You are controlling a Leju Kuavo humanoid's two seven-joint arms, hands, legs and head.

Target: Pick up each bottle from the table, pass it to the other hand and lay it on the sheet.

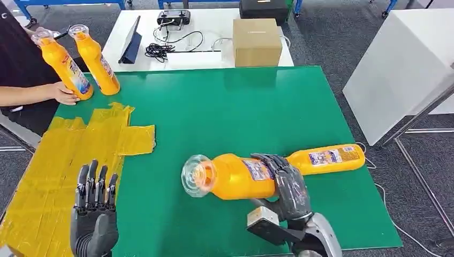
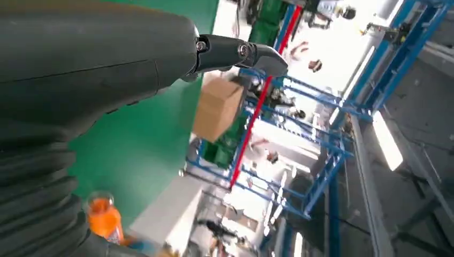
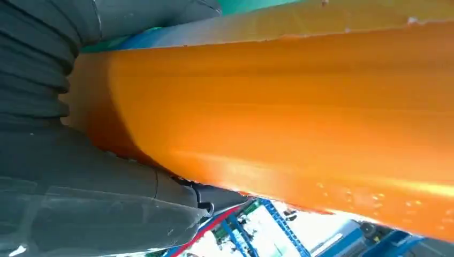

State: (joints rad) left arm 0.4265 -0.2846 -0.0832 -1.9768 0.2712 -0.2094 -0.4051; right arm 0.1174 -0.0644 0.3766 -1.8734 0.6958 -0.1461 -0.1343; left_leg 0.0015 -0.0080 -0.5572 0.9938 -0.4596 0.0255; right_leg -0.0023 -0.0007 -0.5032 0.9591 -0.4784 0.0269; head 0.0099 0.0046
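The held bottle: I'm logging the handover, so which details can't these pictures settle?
- Held bottle, head view: the right hand wraps its middle and covers part of the label.
- Same bottle, right wrist view: so close that cap and base run past the edges.
- Whether it clears the green mat: not shown from above.
- Left hand: its wrist is cut by the bottom edge.

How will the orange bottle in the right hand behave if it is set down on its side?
The orange bottle looks round and smooth, so it may roll. The right hand wraps its middle, suggesting stiff walls. It appears full, so probably rather heavy.
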